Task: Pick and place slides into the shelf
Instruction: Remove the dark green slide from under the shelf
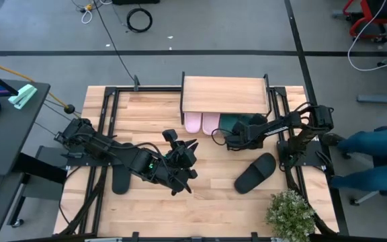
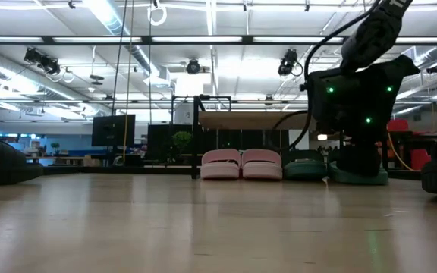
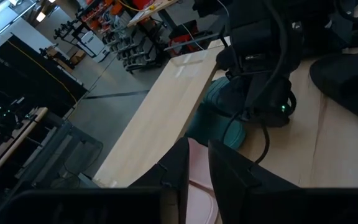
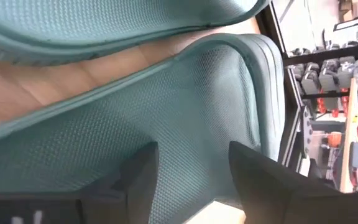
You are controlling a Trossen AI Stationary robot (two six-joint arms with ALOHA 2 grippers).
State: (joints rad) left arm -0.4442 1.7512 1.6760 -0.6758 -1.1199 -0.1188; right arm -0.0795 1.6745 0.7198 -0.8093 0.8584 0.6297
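The shelf [image 1: 224, 89] stands at the table's [image 1: 153, 107] far edge, two pale pink slides [image 1: 201, 122] and two teal slides [image 1: 237, 123] tucked side by side beneath its plank top. One black slide [image 1: 255, 173] lies tilted on the table's right, another [image 1: 121, 180] under the left arm. The right gripper [image 1: 228, 140], fingers spread, sits on a teal slide's [image 4: 185, 118] strap; no grip is visible. The left gripper [image 1: 183, 156], nearly closed and empty, hovers mid-table
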